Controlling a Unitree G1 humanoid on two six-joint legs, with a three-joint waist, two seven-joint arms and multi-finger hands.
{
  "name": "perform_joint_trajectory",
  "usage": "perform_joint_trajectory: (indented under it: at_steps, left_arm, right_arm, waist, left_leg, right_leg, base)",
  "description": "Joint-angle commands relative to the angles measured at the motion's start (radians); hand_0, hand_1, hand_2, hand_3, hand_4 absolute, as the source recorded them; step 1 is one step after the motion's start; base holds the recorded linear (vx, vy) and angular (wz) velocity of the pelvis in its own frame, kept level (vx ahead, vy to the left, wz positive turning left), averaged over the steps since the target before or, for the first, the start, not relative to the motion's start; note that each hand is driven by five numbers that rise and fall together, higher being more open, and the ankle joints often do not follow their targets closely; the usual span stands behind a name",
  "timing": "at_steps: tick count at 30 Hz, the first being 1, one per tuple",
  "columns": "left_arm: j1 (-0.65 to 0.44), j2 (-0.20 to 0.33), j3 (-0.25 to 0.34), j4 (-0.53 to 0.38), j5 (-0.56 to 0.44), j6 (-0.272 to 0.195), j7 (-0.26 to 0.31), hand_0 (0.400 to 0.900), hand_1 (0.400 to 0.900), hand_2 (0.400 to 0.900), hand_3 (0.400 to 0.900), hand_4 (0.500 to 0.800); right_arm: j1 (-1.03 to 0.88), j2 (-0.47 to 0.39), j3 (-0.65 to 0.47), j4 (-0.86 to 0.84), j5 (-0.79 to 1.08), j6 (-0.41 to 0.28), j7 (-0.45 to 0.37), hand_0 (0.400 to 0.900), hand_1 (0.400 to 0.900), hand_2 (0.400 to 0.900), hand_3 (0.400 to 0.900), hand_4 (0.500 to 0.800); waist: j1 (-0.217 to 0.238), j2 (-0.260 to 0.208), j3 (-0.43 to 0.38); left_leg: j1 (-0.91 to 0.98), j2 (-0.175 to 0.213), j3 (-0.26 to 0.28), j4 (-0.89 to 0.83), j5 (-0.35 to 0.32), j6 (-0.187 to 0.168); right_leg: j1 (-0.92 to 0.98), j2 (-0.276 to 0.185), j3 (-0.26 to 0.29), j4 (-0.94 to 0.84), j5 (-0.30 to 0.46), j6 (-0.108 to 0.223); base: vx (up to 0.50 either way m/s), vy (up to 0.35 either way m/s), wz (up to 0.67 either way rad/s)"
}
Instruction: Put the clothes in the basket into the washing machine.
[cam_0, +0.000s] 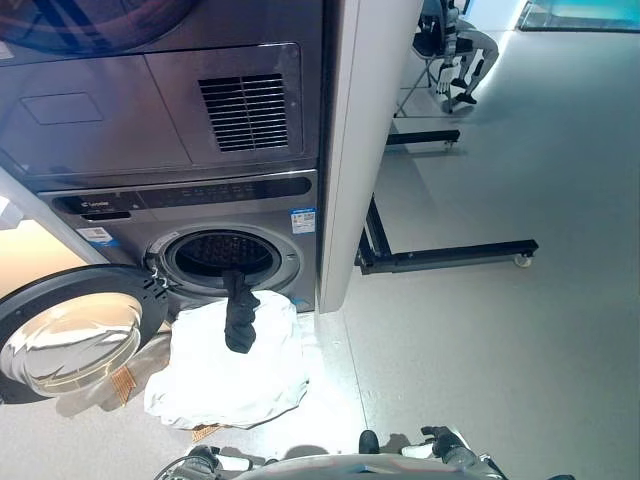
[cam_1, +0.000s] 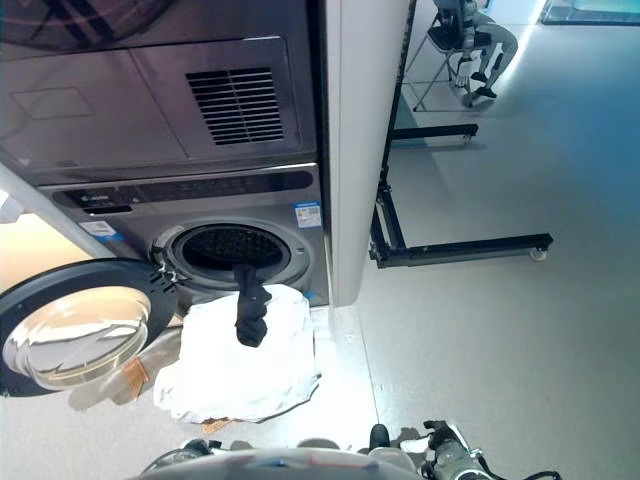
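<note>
Dark garment (cam_0: 240, 312) drapes from washer drum (cam_0: 222, 254) over white cloth (cam_0: 230, 362), beyond the left hand, grip unclear; likely needs pushing in.

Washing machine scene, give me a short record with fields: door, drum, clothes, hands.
washing machine: front loader, under a second unit
door: swung open to the left
drum opening: open, inside dark
dark garment: draped over the drum's lip, hanging outside
white cloth: heaped in front of the machine, under the dark garment
left hand: bottom edge, fingers unclear
right hand: bottom edge, fingers unclear
black wheeled frame: right of the machine
</note>
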Motion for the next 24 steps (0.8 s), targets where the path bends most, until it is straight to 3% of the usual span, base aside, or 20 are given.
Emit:
perform_joint_trajectory:
  at_steps: [1,3,7,11,14,15,19,24]
  left_arm:
    - [-0.032,-0.007,0.005,0.034,0.008,0.004,0.045,0.9,0.9,0.9,0.9,0.8]
    - [-0.031,-0.011,0.007,0.029,-0.008,-0.007,0.056,0.9,0.9,0.9,0.9,0.8]
    - [-0.02,-0.014,0.032,0.034,-0.07,-0.03,0.064,0.9,0.9,0.9,0.9,0.8]
    - [-0.013,-0.017,0.04,0.039,-0.085,-0.043,0.076,0.9,0.9,0.9,0.9,0.8]
    - [-0.024,-0.015,0.03,0.046,-0.09,-0.052,0.071,0.9,0.9,0.9,0.9,0.8]
    - [-0.03,-0.016,0.029,0.046,-0.092,-0.047,0.068,0.9,0.9,0.9,0.9,0.8]
    - [-0.032,-0.011,0.043,0.047,-0.085,-0.062,0.074,0.9,0.9,0.9,0.9,0.8]
    - [-0.042,0.017,0.066,0.042,-0.068,-0.084,0.062,0.9,0.9,0.9,0.9,0.8]
  right_arm:
    - [-0.043,-0.033,0.045,0.038,0.014,0.001,-0.028,0.9,0.9,0.9,0.9,0.8]
    - [-0.046,-0.042,0.049,0.035,-0.003,0.007,-0.023,0.9,0.9,0.9,0.9,0.8]
    - [-0.049,-0.058,0.068,0.032,-0.034,0.025,-0.008,0.9,0.9,0.9,0.9,0.8]
    - [-0.06,-0.066,0.068,0.046,-0.042,0.013,-0.002,0.9,0.9,0.9,0.9,0.8]
    - [-0.066,-0.067,0.062,0.045,-0.015,0.003,-0.021,0.9,0.9,0.9,0.9,0.8]
    - [-0.069,-0.066,0.058,0.047,-0.011,0.001,-0.028,0.9,0.9,0.9,0.9,0.8]
    - [-0.037,-0.045,0.043,0.038,-0.04,-0.027,-0.041,0.9,0.9,0.9,0.9,0.8]
    - [-0.037,-0.019,0.039,0.014,-0.016,-0.007,-0.066,0.9,0.9,0.9,0.9,0.8]
  waist:
    - [-0.03,-0.02,0.0]
    - [-0.033,-0.039,0.014]
    - [0.008,-0.049,0.057]
    - [0.055,-0.026,0.1]
    - [0.073,-0.008,0.119]
    - [0.068,-0.016,0.116]
    - [0.075,-0.037,0.086]
    - [0.103,-0.043,0.065]
  left_leg:
    - [-0.09,-0.029,-0.025,0.119,-0.053,0.008]
    - [-0.139,-0.028,-0.032,0.262,-0.087,0.009]
    - [-0.31,-0.062,-0.111,0.441,-0.009,0.008]
    - [-0.42,-0.085,-0.086,0.374,0.059,0.004]
    - [-0.474,-0.064,-0.009,0.314,0.11,-0.007]
    - [-0.461,-0.063,0.012,0.309,0.071,0.012]
    - [-0.388,-0.078,-0.01,0.271,0.0,0.042]
    - [-0.347,-0.064,-0.033,0.245,-0.012,0.07]
  right_leg:
    - [0.006,0.019,-0.01,0.05,-0.039,-0.011]
    - [-0.018,-0.005,-0.009,0.072,-0.037,-0.029]
    - [-0.024,-0.003,0.028,0.095,-0.04,-0.049]
    - [0.015,0.028,0.046,0.093,-0.079,-0.053]
    - [0.04,0.052,0.023,0.094,-0.114,-0.063]
    - [0.036,0.041,0.016,0.095,-0.117,-0.062]
    - [0.063,0.016,-0.011,0.13,-0.146,-0.037]
    - [0.061,0.007,-0.038,0.273,-0.213,-0.022]
  base:
    - [0.03,-0.049,-0.04]
    - [0.02,-0.036,-0.11]
    - [0.12,0.001,-0.37]
    - [0.17,0.069,-0.29]
    - [0.13,0.073,0.01]
    - [0.15,0.117,0.07]
    - [0.26,0.077,0.02]
    - [0.23,0.025,-0.01]
